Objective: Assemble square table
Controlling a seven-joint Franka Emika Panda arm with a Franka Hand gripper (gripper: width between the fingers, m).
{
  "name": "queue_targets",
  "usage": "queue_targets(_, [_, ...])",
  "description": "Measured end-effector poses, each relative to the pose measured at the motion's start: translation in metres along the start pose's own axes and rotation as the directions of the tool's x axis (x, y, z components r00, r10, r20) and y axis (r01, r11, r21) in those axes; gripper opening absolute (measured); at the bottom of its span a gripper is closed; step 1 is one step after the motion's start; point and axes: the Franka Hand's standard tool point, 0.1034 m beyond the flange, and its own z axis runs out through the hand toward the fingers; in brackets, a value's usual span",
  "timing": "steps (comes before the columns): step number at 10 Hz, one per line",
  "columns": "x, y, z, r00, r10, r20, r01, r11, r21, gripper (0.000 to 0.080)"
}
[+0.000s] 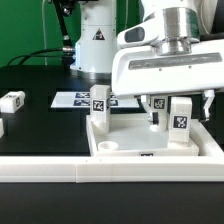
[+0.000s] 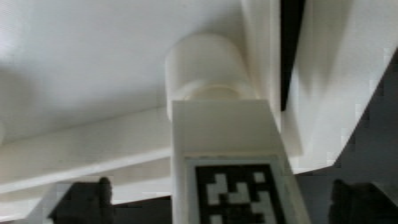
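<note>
Gripper [image 2: 224, 200] hangs wide open, clutching nothing, straddling the upright leg [image 2: 231, 135] planted on the exterior view's right of the slab [image 1: 130, 150], its long axis running straight down from the gripper.

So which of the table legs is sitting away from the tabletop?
The leg at the exterior view's far left, out on the black table; the other three stand on the square tabletop.
</note>
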Motion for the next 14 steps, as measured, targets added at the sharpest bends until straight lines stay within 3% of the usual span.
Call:
queue_targets(4, [0.001, -0.004, -0.004, 1.000, 0.000, 0.012, 0.000, 1.000, 0.009, 0.0649])
queue_targets(8, [0.022, -0.005, -0.020, 1.000, 0.013, 0.012, -0.013, 1.000, 0.027, 0.0649])
queue_targets(11, [0.020, -0.003, -0.018, 0.999, 0.015, 0.033, -0.016, 0.999, 0.029, 0.0649])
queue_targets(12, [0.010, 0.000, -0.012, 0.983, 0.025, 0.180, -0.034, 0.998, 0.051, 0.0649])
queue_targets(14, [0.013, 0.002, -0.013, 0.938, 0.038, 0.346, -0.067, 0.995, 0.071, 0.0649])
